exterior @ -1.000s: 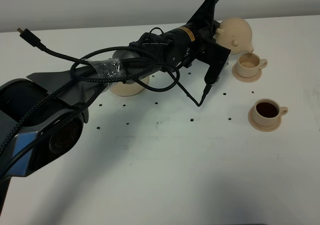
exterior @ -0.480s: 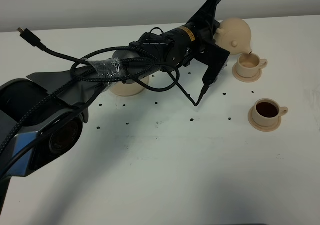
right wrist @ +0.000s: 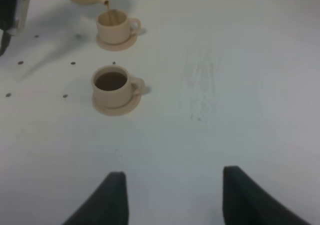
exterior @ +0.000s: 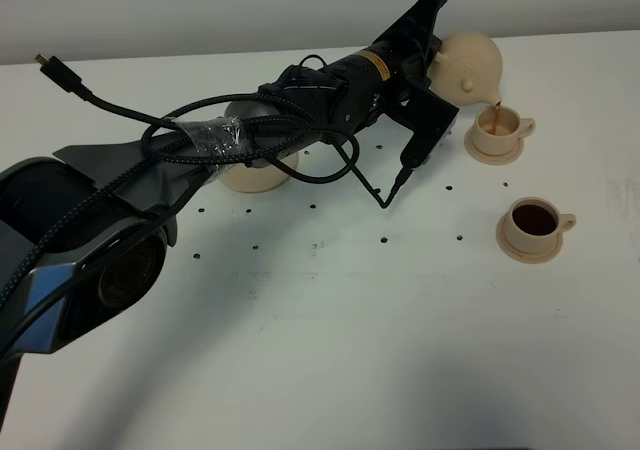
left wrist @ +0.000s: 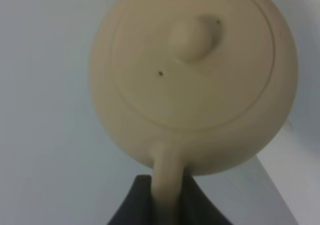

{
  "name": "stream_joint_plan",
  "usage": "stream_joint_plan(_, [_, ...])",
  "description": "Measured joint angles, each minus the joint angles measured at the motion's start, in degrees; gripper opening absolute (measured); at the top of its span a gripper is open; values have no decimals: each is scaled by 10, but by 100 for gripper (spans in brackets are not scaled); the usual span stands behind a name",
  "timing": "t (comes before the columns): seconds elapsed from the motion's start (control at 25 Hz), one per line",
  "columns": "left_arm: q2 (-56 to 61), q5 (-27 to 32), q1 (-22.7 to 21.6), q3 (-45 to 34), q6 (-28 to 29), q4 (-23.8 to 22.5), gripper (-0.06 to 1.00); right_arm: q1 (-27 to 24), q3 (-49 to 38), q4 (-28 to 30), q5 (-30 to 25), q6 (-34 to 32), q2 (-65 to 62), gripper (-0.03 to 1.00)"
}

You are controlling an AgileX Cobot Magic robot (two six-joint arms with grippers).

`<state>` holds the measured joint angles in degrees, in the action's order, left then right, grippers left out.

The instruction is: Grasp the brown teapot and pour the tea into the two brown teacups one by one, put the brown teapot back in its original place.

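Crockery is spread across the white table (exterior: pixel 340 330). Furthest left, the wide saucer (exterior: pixel 250 178) that is the pot's home sits without its pot, half hidden under the left arm (exterior: pixel 300 110), which reaches across the middle toward the right. At its end the left tool (left wrist: pixel 167 205) is closed tight on the loop handle (left wrist: pixel 165 177) of the teapot (exterior: pixel 475 60), which is held clear of the table and tipped spout-down. A thin stream of tea (exterior: pixel 492 106) falls from the spout into the far cup (exterior: pixel 497 125), which stands on its small saucer just below the pot. Nearer the front and a little further right, the near cup (exterior: pixel 535 220) stands on its own saucer, dark with tea. The right tool (right wrist: pixel 172 200) hovers over bare table, well apart from both cups, its jaws wide apart and holding nothing.

The pot looks like stiff matte ceramic, weighty with liquid inside and brittle if knocked on a cup rim. Its weight hangs to one side of the thin handle, so it may twist in the grip. The handle is the one sound hold; the knobbed lid (left wrist: pixel 192 37) is probably loose and could slide on a steeper tilt.
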<state>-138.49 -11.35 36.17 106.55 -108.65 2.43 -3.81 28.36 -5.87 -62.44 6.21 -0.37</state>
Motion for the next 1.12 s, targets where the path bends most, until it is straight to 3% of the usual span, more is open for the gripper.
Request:
stream_joint_plan(0.44, [0,-4,0,0,-41,0,13,0,0,0,0,0,0,42])
stream_joint_plan(1.12, [0,-17,0,0,-42,-37,13,0,0,0,0,0,0,42])
